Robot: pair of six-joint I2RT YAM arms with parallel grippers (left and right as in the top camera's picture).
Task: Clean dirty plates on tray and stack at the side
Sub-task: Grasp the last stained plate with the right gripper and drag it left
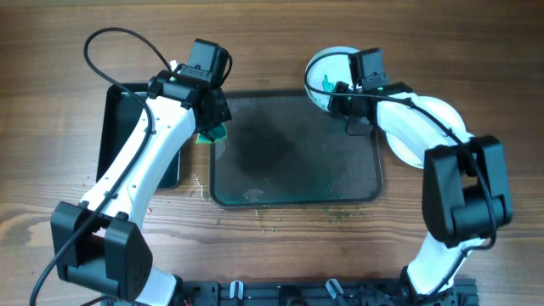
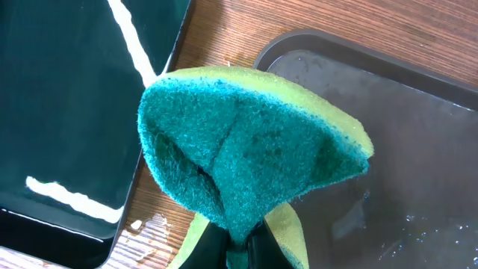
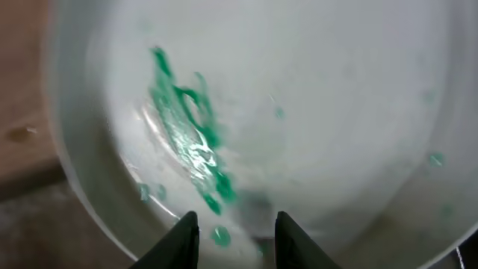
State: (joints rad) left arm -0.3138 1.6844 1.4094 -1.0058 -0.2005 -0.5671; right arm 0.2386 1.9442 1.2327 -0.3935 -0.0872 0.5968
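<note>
- Wood-grain worktop (image 1: 280,255), green crumbs (image 1: 340,214) scattered along the near rim of the tray (image 1: 293,191), which is dark grey, round-cornered and wet-streaked.
- Left hand (image 2: 243,250) pressed together on a folded sponge (image 2: 246,157), coarse teal face over yellow-green foam, at the tray's left rim beside a glossy black tray (image 2: 67,97).
- Right hand (image 3: 237,240) part open at the rim of a round white plate (image 3: 314,112), teal-smeared, over the tray's far right corner.

The wooden table (image 1: 280,255) carries the dark grey tray (image 1: 289,153) between the two pairs of jaws, a glossy black tray (image 1: 119,119) outward of the left jaws, a white plate (image 1: 405,155) outward of the right jaws, and green crumbs (image 1: 340,214) along the grey tray's near rim
</note>
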